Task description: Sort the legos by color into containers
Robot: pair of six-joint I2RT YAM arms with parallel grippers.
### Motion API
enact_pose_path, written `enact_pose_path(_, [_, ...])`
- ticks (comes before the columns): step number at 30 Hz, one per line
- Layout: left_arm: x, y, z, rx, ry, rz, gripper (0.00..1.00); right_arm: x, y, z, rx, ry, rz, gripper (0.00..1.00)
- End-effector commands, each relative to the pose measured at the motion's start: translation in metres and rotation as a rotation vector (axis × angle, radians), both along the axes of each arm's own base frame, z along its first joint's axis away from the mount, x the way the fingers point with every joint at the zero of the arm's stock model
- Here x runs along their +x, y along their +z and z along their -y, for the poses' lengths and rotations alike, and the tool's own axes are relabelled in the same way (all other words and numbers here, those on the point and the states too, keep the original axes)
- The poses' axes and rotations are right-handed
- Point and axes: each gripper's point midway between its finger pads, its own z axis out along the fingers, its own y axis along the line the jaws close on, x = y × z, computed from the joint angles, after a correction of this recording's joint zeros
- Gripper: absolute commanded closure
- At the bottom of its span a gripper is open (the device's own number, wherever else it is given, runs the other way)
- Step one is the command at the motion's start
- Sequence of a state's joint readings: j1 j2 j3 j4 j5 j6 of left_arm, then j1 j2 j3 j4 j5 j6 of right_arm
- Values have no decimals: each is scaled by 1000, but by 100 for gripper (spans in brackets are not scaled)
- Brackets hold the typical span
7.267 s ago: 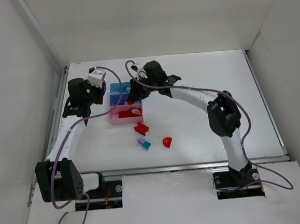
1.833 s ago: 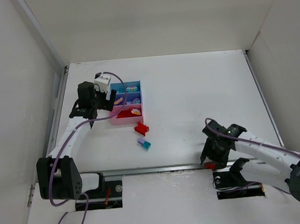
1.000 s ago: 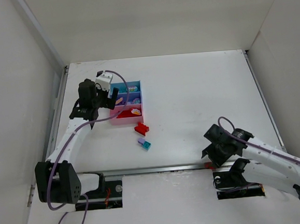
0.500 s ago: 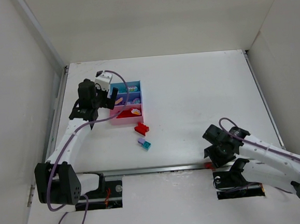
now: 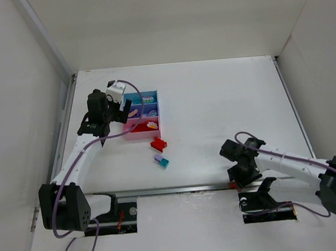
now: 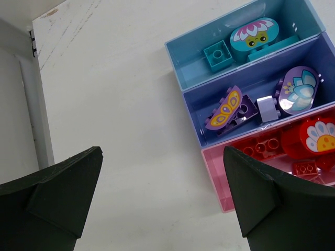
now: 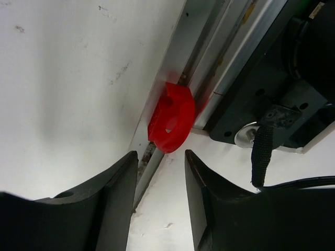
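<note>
I'm fetching the red arch (image 7: 170,117) just ahead of my right gripper (image 7: 161,159), jaws apart and empty; next I should pinch it.

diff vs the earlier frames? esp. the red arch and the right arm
The red arch went from mid-table, near the loose bricks, to the near-edge rail. The right arm swung back from the trays; the right claw now sits over the arch, open, not gripping it. The left claw shifted slightly toward the trays, open. Unchanged: trays, red brick, lilac-and-teal pair.
</note>
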State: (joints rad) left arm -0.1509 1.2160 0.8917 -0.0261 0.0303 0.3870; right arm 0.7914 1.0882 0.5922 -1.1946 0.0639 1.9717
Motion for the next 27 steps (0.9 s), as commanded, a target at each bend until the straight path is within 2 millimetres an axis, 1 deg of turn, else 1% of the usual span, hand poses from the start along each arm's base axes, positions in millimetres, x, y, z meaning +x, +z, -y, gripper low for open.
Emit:
enact_pose_path(1, [2, 21, -1, 3, 7, 80, 0, 2, 8, -5, -23, -92, -7, 54])
enact_pose_path(4, [1, 17, -2, 4, 7, 71, 0, 0, 4, -5, -57, -81, -36, 54])
enact_pose_path(5, [0, 20, -2, 3, 7, 80, 0, -1, 2, -5, -66, -81, -43, 56])
enact_pose_path(9, [0, 21, -4, 16, 11, 82, 0, 0, 0, -5, -86, -92, -58, 65])
enact_pose_path(13, [0, 21, -5, 20, 19, 82, 0, -2, -1, -6, -94, -82, -61, 69])
enact_pose_path(15, [0, 21, -5, 20, 19, 82, 0, -4, -1, -6, -95, -73, -60, 73])
enact_pose_path(17, [-1, 24, -6, 19, 19, 91, 0, -4, -1, -6, -95, -73, -60, 81])
enact_pose_path(18, [0, 26, -6, 26, 16, 101, 0, -4, -2, -6, -102, -73, -66, 90])
enact_pose_path(20, [0, 26, -6, 26, 15, 101, 0, -4, -2, -6, -102, -73, -66, 98])
enact_pose_path(21, [0, 26, -6, 26, 15, 101, 0, -4, -2, -6, -102, -73, -66, 100])
enact_pose_path(27, [0, 26, -7, 29, 24, 102, 0, -4, -1, -6, -95, -73, -60, 100])
